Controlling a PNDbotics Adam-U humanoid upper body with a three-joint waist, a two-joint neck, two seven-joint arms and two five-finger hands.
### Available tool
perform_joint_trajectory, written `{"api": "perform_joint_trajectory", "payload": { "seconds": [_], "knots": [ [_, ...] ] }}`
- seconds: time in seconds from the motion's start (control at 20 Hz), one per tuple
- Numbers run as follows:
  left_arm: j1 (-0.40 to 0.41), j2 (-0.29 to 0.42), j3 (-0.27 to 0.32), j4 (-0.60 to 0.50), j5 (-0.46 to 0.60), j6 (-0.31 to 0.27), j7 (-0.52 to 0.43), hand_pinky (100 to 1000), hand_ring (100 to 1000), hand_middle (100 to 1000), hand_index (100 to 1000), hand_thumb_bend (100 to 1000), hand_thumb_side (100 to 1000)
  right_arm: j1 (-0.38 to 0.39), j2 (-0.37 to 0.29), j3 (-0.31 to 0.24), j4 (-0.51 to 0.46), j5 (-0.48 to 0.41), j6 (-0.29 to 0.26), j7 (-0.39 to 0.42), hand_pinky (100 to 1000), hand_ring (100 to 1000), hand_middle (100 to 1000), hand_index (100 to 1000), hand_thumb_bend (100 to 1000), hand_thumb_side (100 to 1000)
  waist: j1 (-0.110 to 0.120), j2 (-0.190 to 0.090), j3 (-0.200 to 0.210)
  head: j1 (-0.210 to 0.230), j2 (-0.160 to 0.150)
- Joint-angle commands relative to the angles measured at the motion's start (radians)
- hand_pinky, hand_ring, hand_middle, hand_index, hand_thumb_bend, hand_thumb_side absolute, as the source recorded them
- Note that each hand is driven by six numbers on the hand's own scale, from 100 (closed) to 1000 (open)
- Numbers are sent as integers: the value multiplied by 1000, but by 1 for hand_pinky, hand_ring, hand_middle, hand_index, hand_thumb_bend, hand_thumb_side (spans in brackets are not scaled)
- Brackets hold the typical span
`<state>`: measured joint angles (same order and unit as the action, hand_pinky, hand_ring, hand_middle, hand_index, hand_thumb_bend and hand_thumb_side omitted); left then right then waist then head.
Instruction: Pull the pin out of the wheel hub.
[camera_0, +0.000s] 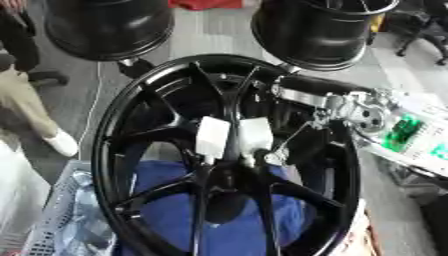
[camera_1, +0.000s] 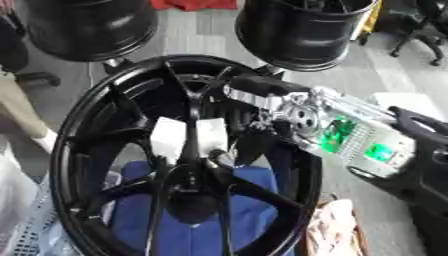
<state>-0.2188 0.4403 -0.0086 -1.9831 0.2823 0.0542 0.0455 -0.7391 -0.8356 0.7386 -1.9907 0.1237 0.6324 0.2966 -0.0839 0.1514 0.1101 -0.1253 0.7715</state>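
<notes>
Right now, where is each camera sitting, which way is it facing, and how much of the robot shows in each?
Left eye view: in the robot's head, looking down at the black wheel; the right arm enters from the right, its hand in plain view above the spokes.
Right eye view: beside it, aimed the same way; more of that arm shows, reaching toward the hub.
Both share the wheel, two white tags, blue cloth and two black drums. No left hand.

You have a blue cloth (camera_0: 214, 35) carrying the black wheel (camera_0: 114, 150), with two black drums (camera_0: 109, 25) standing just behind it.
</notes>
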Motion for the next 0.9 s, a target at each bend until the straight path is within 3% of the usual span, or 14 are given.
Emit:
{"api": "perform_joint_trajectory", "payload": {
  "seconds": [0.05, 0.4, 0.9],
  "knots": [
    [-4, 11, 8, -17, 2, 3, 1, 834, 694, 645, 733, 100, 686, -30, -41, -52, -9, -4, -4, -18, 560, 517, 369, 429, 220, 100, 3, -13, -3, 2, -2],
    [0, 11, 11, -17, 2, 4, 2, 835, 694, 647, 733, 100, 687, -52, -89, -124, -9, -24, -21, -18, 527, 497, 340, 396, 166, 100, 2, -16, -10, 8, -2],
    [3, 10, 15, -17, -1, 6, 0, 836, 695, 648, 734, 100, 689, -41, -167, -260, -9, -49, -51, -23, 491, 476, 318, 367, 177, 100, 3, -14, -20, 15, -2]
  ]
}}
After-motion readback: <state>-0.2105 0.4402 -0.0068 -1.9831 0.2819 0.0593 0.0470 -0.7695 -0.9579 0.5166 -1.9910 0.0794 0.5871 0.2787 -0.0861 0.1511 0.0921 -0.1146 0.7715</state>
